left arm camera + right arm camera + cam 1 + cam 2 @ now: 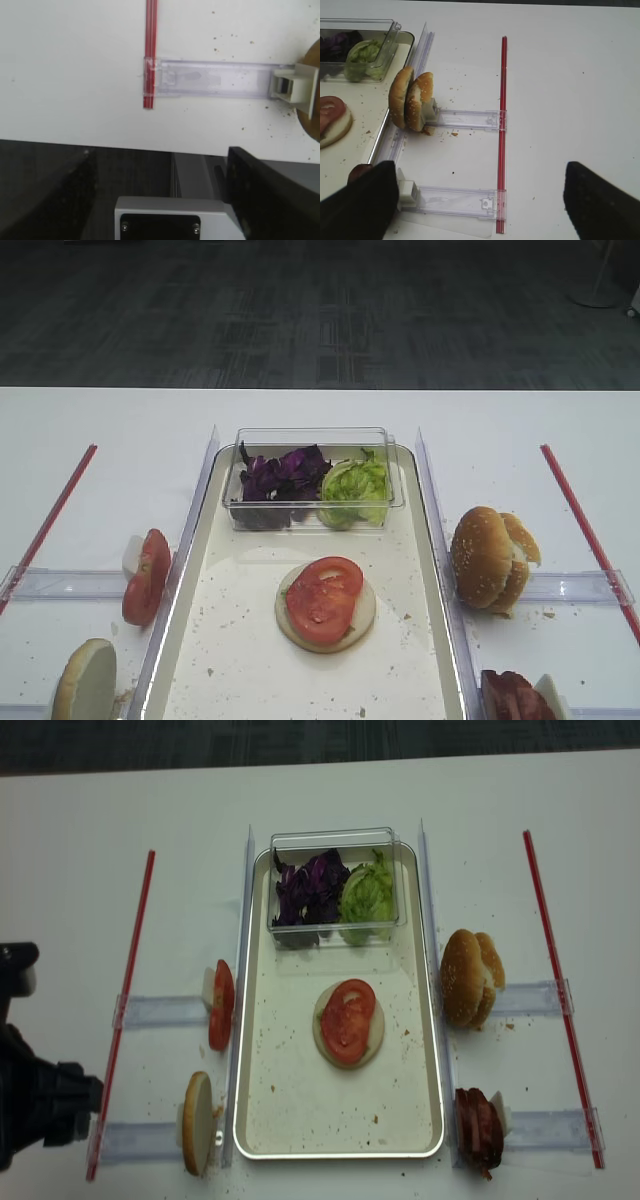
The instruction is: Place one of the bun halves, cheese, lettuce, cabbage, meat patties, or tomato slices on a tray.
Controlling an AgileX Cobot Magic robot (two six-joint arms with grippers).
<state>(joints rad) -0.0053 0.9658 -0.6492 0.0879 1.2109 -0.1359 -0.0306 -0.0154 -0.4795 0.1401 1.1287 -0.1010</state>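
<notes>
On the middle of the tray [262,1120] lies a bun half [347,1025], cut face up, with tomato slices [348,1013] laid flat on top of it. Behind it, a clear tub [335,840] holds cabbage [308,887] on the left and lettuce [365,892] on the right. More tomato slices [220,1005] stand on edge in the rack left of the tray; meat patties [478,1128] stand in the rack to the right.

The next layer appears to be pending. Judged best practice: take one piece from a rack, lower it centred over the tomato, and release low to avoid sliding.

The left gripper [235,170] sits off the table edge, apparently empty, jaws part open. The right gripper [480,192] stands wide apart, empty, near the patties.
</notes>
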